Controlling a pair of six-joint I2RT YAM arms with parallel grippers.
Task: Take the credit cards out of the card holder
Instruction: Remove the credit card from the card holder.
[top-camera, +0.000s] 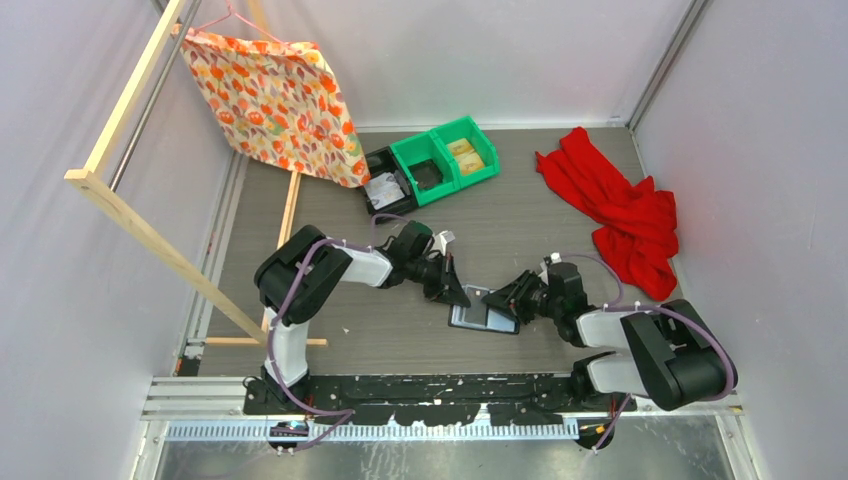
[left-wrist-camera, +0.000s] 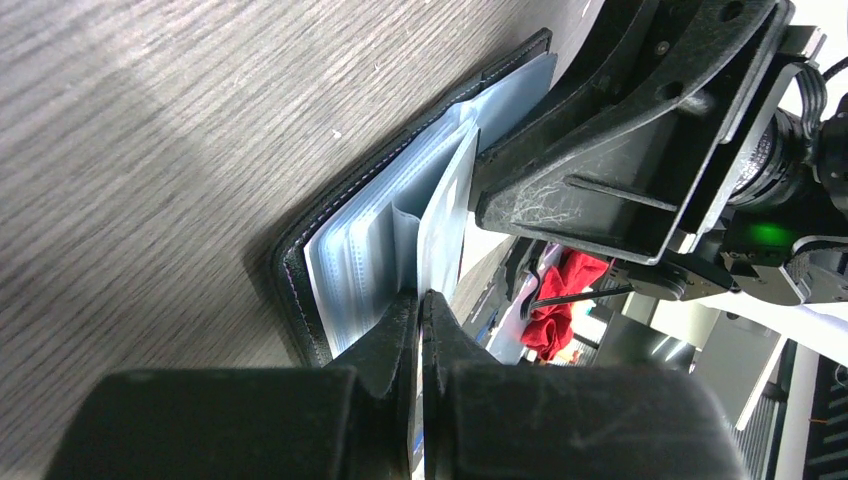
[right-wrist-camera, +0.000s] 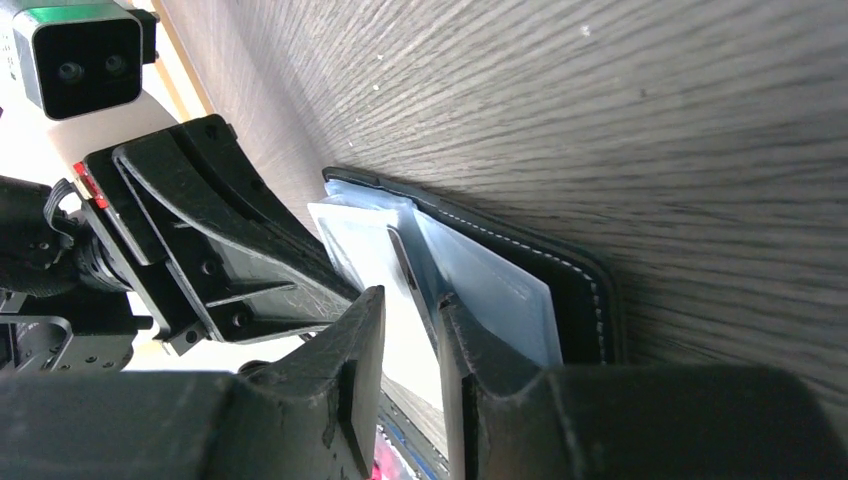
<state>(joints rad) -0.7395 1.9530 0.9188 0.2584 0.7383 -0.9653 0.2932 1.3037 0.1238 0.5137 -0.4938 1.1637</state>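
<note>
Card holder (top-camera: 484, 320) lies open on the table (top-camera: 330, 330) between the two arms, its clear sleeves (left-wrist-camera: 365, 255) fanned upward. The left gripper (top-camera: 452, 290) is clenched tight, its tips right at the edge of one raised pale leaf. Whether that leaf is truly caught between them I cannot tell. The right gripper (top-camera: 510, 293) comes in from the other side with its jaws partly apart. It straddles a pale sleeve leaf with a dark card edge showing in its opening, and the jaws are not pressed onto it, so nothing is gripped there.

To do this step well, I'd judge one arm should hold a sleeve or the cover steady. The other should close on the card alone, at its exposed edge, and draw it straight out along the sleeve's opening. Pulling at an angle would likely drag the whole holder across the table or buckle the sleeve. The two grippers are almost touching, so small, slow moves seem wise.

From above you see only a dark-edged rectangle with a dark grey centre, and pale leaves on both sides of it. The left wrist view shows the stack of sleeves and the black stitched cover beneath them. The right wrist view alone shows the dark card edge standing between the parted jaws.
</note>
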